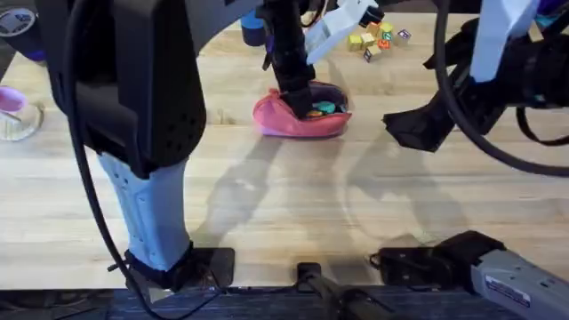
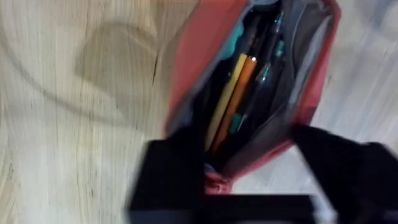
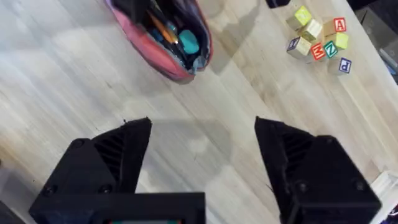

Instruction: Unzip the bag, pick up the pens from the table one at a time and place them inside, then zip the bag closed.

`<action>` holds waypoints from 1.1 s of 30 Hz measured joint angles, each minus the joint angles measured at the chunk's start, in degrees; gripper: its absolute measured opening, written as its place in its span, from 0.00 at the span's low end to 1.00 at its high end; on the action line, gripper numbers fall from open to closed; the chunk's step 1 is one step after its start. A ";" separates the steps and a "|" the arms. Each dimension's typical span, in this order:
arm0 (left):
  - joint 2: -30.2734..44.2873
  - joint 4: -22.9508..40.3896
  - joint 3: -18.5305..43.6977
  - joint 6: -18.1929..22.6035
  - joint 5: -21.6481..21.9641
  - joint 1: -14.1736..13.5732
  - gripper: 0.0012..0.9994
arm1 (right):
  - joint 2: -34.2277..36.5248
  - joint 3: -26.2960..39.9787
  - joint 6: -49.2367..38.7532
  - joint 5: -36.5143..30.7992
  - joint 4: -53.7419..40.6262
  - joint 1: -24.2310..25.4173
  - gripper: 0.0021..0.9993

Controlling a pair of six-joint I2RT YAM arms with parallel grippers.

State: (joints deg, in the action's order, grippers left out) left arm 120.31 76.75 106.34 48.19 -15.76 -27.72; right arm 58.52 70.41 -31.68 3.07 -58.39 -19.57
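The pink bag (image 1: 300, 116) lies on the table (image 1: 267, 196) at centre back with its zipper open. Inside it, slim dark pens (image 2: 266, 71) lie beside orange and yellow pencils (image 2: 233, 99) and something teal. My left gripper (image 1: 298, 96) hangs right over the bag's mouth. In the left wrist view its fingers (image 2: 171, 180) are open, standing on either side of the bag's (image 2: 193, 56) end by the reddish pull (image 2: 216, 183). My right gripper (image 1: 413, 129) hovers over bare wood to the right of the bag, open and holding nothing (image 3: 202, 143).
Coloured letter blocks (image 1: 378, 40) (image 3: 317, 37) sit at the back right. A blue roll (image 1: 253, 27) lies behind the bag. A clear glass item (image 1: 13, 111) stands at the left edge. Bare wood stretches in front of the bag.
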 joint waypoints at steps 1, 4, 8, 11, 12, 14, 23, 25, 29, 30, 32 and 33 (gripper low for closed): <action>0.00 -0.04 0.00 0.10 0.16 -0.01 0.60 | -0.02 0.00 0.00 0.00 0.00 0.00 1.00; 0.00 0.00 0.02 -0.02 0.34 -0.01 0.97 | -0.02 0.00 -0.01 0.00 -0.04 0.00 1.00; 0.00 0.46 0.04 0.06 0.45 -0.03 0.99 | 0.00 0.00 0.00 0.00 -0.20 0.00 1.00; 0.00 0.61 0.11 0.08 0.36 -0.01 0.99 | -0.02 0.00 0.00 0.00 -0.20 0.00 1.00; 0.00 0.63 0.11 0.08 0.36 -0.03 0.99 | -0.02 0.00 0.00 0.00 -0.20 0.00 1.00; 0.00 0.71 0.13 0.08 0.36 -0.01 0.99 | 0.00 0.00 -0.02 0.00 -0.20 0.00 1.00; -0.07 4.99 2.57 0.52 0.27 -0.01 0.99 | -0.02 0.00 0.00 0.00 -0.22 0.00 1.00; -0.71 5.14 3.33 1.02 -0.07 0.06 1.00 | -0.02 0.00 0.00 0.00 -0.22 0.00 1.00; -4.79 4.98 3.83 2.45 -0.38 0.65 1.00 | -0.02 0.00 0.00 0.00 -0.24 0.00 1.00; -6.35 4.96 4.13 2.86 -0.54 0.98 1.00 | -0.02 0.00 -0.02 0.00 -0.26 0.00 1.00; -8.96 5.00 4.60 3.56 -0.75 1.77 1.00 | -0.02 0.00 -0.01 0.00 -0.26 0.00 1.00; -10.18 5.20 4.87 3.86 -0.82 2.32 1.00 | -0.02 0.00 0.00 0.00 -0.28 0.00 1.00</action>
State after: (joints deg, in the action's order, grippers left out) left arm 110.13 81.95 111.21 52.05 -16.58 -25.40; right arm 58.50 70.41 -31.68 3.07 -58.67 -19.57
